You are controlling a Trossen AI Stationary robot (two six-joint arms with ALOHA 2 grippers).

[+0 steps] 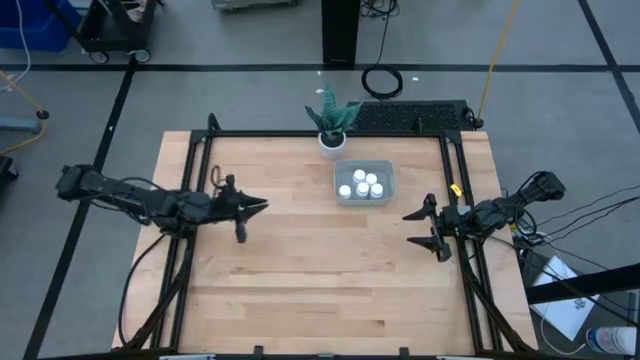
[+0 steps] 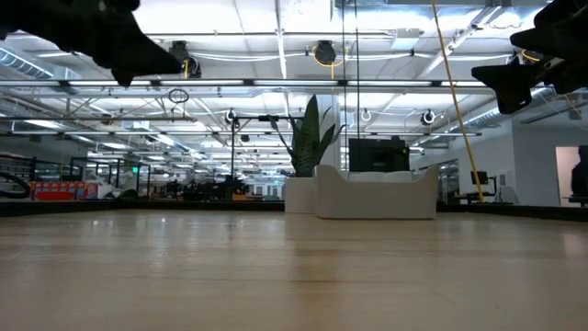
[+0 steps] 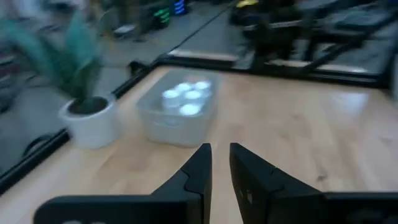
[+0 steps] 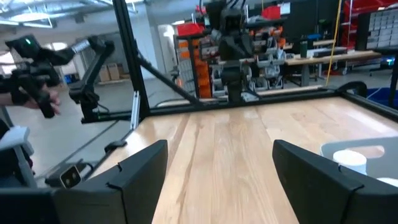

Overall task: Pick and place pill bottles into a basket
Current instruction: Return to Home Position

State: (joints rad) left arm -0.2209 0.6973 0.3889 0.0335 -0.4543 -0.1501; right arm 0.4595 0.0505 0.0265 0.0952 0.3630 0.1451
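Note:
The basket stands on the table's far middle, just near of the plant pot. It holds several white pill bottles, standing upright. It also shows in the left wrist view with the bottles, and in the low view. My left gripper hovers over the table left of the basket, slightly open and empty; its fingers show in its wrist view. My right gripper hovers right of and nearer than the basket, open and empty. Two bottle caps show in the right wrist view.
A white plant pot with green leaves stands at the far edge, just behind the basket. Black frame rails run along the table's left, right and far sides. Bare wood spreads over the near half.

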